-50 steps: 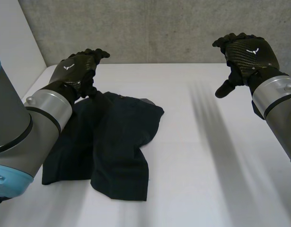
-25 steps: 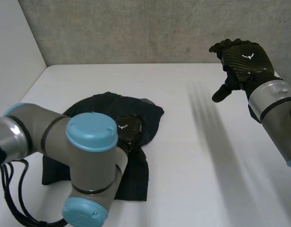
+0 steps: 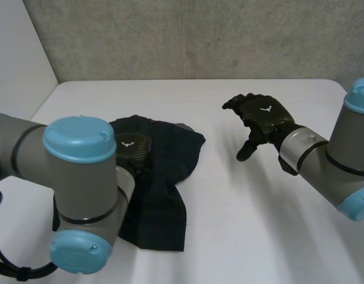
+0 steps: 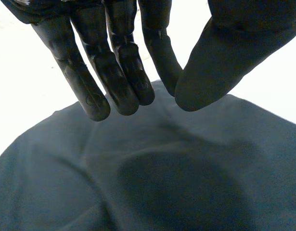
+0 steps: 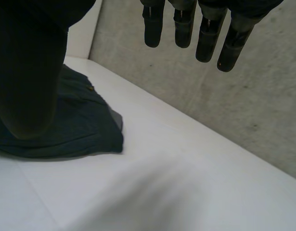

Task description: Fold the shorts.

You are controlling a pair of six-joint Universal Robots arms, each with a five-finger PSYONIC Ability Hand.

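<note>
White tabletop (image 3: 247,225) carries the dark shorts (image 3: 164,195) on its left part, loosely bunched and not yet neatly folded, while the left hand (image 3: 134,151) hovers above them with straight fingers (image 4: 121,82) holding nothing and the right hand (image 3: 261,115) hangs spread beside, so most folding seems left.
</note>
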